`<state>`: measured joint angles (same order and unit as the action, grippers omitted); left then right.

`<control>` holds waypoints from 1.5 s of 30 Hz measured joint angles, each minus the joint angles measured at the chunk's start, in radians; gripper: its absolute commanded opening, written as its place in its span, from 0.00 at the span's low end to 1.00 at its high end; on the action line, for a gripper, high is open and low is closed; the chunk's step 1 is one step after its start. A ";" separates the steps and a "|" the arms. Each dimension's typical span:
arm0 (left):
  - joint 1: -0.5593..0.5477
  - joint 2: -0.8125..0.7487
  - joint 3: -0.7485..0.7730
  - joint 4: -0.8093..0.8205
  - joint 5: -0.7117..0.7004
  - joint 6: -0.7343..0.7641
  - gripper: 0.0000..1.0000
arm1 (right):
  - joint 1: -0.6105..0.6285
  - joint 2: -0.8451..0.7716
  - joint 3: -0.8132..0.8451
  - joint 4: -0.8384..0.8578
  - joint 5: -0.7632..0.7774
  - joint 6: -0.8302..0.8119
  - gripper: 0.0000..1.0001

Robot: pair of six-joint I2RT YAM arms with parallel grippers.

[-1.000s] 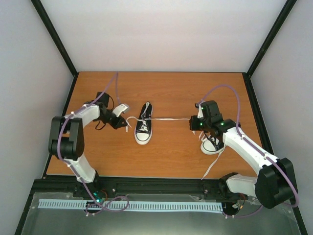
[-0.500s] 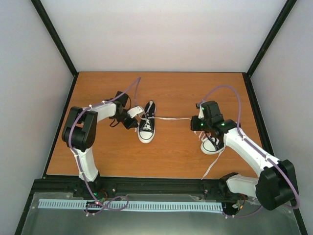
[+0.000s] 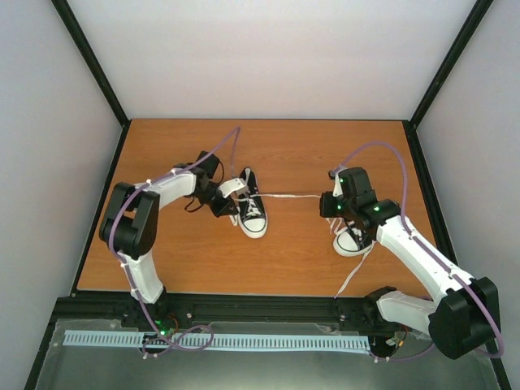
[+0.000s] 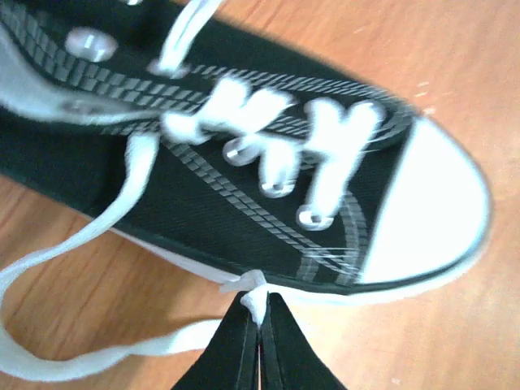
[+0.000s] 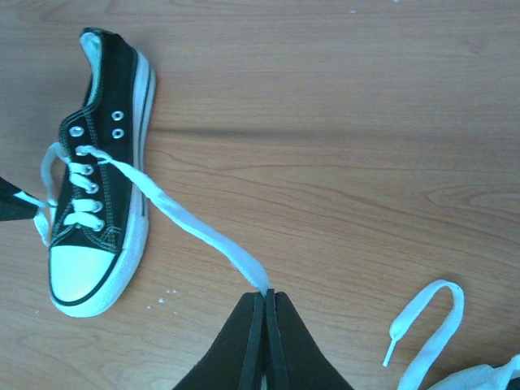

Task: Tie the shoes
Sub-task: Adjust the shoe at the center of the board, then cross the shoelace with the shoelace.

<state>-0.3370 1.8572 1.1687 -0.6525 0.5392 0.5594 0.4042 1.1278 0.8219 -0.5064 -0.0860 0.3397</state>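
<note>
White lace end (image 4: 246,283) sits clamped in the left gripper (image 4: 260,315), which has swung in against the middle shoe (image 3: 253,213). That side is now slack and the toe skewed. The right gripper (image 5: 266,297) pinches the other lace (image 5: 195,223) taut. The second shoe (image 3: 351,241) lies beneath that arm. No knot yet.

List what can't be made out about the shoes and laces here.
Second shoe: top view, right arm covers most of it; right wrist view's corner cuts it off.
First shoe heel: cut off by left wrist view's edge; lacing there blurred.
Left tool and right tool pinching the lace: too small in top view.
</note>
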 measured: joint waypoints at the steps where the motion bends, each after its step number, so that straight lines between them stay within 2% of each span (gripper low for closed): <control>1: -0.003 -0.021 0.000 -0.015 0.013 0.004 0.01 | 0.000 0.000 0.007 -0.006 -0.005 -0.005 0.03; 4: 0.002 -0.113 0.002 -0.073 0.041 0.018 0.01 | -0.001 0.003 0.038 -0.025 -0.052 -0.015 0.03; 8: 0.050 -0.240 0.037 -0.150 0.089 0.024 0.01 | 0.000 0.007 0.061 -0.002 -0.197 0.000 0.03; 11: 0.113 -0.334 0.068 -0.186 0.116 0.029 0.01 | 0.014 0.013 0.039 0.094 -0.331 0.081 0.03; 14: 0.143 -0.423 0.064 -0.233 0.121 0.051 0.01 | 0.079 0.079 0.039 0.217 -0.394 0.165 0.03; 15: 0.141 -0.438 0.060 -0.242 0.126 0.058 0.01 | 0.118 0.127 0.060 0.256 -0.396 0.194 0.03; 16: 0.138 -0.487 0.032 -0.282 0.144 0.082 0.01 | 0.203 0.279 0.136 0.378 -0.377 0.261 0.03; 18: 0.138 -0.499 0.024 -0.298 0.149 0.092 0.01 | 0.229 0.328 0.164 0.412 -0.364 0.289 0.03; 24: 0.138 -0.525 -0.012 -0.346 0.168 0.127 0.01 | 0.341 0.660 0.415 0.568 -0.261 0.406 0.03; 27: 0.138 -0.528 -0.038 -0.352 0.172 0.137 0.01 | 0.383 0.778 0.499 0.583 -0.249 0.441 0.03; 29: 0.138 -0.531 -0.056 -0.356 0.177 0.142 0.01 | 0.406 0.850 0.555 0.582 -0.241 0.452 0.10; 34: 0.138 -0.539 -0.068 -0.365 0.192 0.146 0.01 | 0.439 0.949 0.666 0.530 -0.230 0.441 0.51; 36: 0.138 -0.542 -0.068 -0.366 0.200 0.149 0.01 | 0.441 0.951 0.690 0.496 -0.230 0.415 0.63; 39: 0.138 -0.539 -0.058 -0.381 0.218 0.157 0.01 | 0.433 0.948 0.736 0.423 -0.238 0.343 0.68; 42: 0.143 -0.519 -0.018 -0.407 0.243 0.161 0.01 | 0.409 0.917 0.747 0.347 -0.270 0.251 0.68; 45: 0.153 -0.483 0.041 -0.412 0.258 0.156 0.01 | 0.327 0.823 0.658 0.340 -0.364 0.171 0.68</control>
<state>-0.1841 1.3743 1.2095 -1.0649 0.7975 0.7151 0.7307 1.9511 1.4796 -0.1661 -0.4503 0.5110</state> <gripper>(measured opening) 0.029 0.682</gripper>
